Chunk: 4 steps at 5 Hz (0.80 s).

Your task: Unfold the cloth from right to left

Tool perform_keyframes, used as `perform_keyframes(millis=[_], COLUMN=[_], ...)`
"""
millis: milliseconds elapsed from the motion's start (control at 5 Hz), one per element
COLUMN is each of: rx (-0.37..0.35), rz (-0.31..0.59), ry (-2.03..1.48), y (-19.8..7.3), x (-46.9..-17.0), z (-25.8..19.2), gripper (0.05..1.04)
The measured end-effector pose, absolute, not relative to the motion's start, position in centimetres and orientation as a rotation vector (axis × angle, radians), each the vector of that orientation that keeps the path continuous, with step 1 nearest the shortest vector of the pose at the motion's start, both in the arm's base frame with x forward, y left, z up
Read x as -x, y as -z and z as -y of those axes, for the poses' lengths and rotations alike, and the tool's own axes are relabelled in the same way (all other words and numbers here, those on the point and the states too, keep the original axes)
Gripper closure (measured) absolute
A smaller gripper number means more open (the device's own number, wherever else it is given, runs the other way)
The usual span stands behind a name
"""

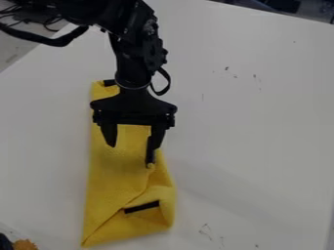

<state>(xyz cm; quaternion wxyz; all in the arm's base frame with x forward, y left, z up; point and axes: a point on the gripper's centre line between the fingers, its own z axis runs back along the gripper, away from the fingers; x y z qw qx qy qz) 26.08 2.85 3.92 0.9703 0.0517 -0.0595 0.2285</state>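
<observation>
The black gripper (pixel 131 150) hangs over the middle of the yellow cloth (pixel 111 180), its two fingers spread apart with yellow fabric visible between them. Its right fingertip is at a small raised bit of cloth; whether they touch I cannot tell. The cloth lies as a long folded strip, running from behind the gripper down toward the lower left. A folded-over flap (pixel 159 195) with a short black strip forms its lower right part. Another black patch shows at the cloth's top end. The gripper and arm cover part of the upper cloth.
The cloth rests on a white table (pixel 261 136) with small dark marks. An orange-brown object (pixel 25 244) and a dark item (pixel 5 242) are at the bottom left corner. Black cables (pixel 42 20) lie at the upper left, beyond the table's edge.
</observation>
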Motion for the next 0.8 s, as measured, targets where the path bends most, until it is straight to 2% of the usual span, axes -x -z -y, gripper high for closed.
perform_keyframes(millis=[400,800], rx=[-0.127,-0.145], rz=[0.096,0.083], ry=[-0.452,-0.466], y=[-3.4,-4.4], x=[-25.7,-26.1], z=[-1.4,0.5], gripper=[0.083,0.084])
